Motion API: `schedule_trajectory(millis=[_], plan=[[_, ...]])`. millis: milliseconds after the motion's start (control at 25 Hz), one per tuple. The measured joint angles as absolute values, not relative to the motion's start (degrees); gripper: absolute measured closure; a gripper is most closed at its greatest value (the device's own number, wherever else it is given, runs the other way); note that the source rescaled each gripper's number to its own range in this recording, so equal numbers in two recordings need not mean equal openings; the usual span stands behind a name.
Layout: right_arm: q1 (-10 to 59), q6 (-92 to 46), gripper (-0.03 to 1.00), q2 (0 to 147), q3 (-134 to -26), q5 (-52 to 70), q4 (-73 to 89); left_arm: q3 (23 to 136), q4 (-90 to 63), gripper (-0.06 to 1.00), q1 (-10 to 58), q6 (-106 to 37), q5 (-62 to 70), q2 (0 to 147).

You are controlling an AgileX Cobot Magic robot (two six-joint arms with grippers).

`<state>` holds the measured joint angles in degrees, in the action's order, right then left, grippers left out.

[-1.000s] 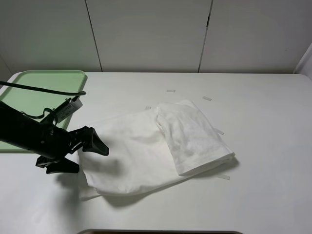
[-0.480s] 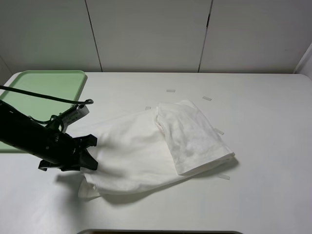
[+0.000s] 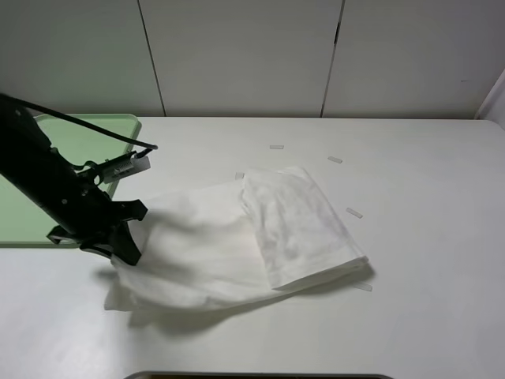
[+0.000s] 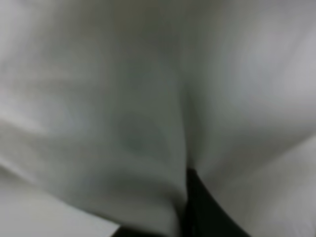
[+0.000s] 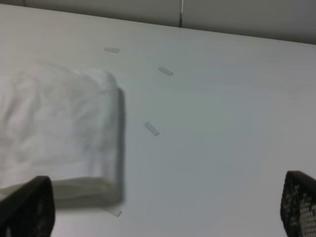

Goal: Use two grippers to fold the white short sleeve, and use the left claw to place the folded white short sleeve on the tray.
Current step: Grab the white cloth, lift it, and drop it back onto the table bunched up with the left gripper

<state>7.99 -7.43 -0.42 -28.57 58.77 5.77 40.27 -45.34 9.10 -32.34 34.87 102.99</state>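
While my left claw is pressed together on the near left edge of the white short sleeve, that edge stands raised off the white table. The rest of the shirt trails away from my claw toward the middle of the table. Its right part is folded into a thicker doubled panel lying flat, well apart from my claw. My left wrist view shows mostly blurred white cloth. The pale-green tray lies just behind my left arm, apart from the shirt. My right claw is spread wide away from the shirt, holding nothing. Small tape strips dot the table near the shirt.
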Motion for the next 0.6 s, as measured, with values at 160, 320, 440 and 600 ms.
schedule_trajectory(millis=[160,320,440,600], plan=[[8.0,-7.4,-0.03,-0.4,-28.6,58.8,5.8,49.8,-21.4,0.91,8.6,-16.8,44.8,103.0],[8.0,-7.4,-0.03,-0.4,-28.6,58.7,5.8,58.2,-4.3,0.91,8.6,-9.2,53.6,103.0],[8.0,-7.4,-0.03,-0.4,-28.6,58.7,5.8,64.0,4.3,0.91,8.6,-7.3,58.6,103.0],[8.0,-7.4,-0.03,-0.4,-28.6,58.7,5.8,68.6,7.1,0.91,8.6,-7.5,61.7,103.0]])
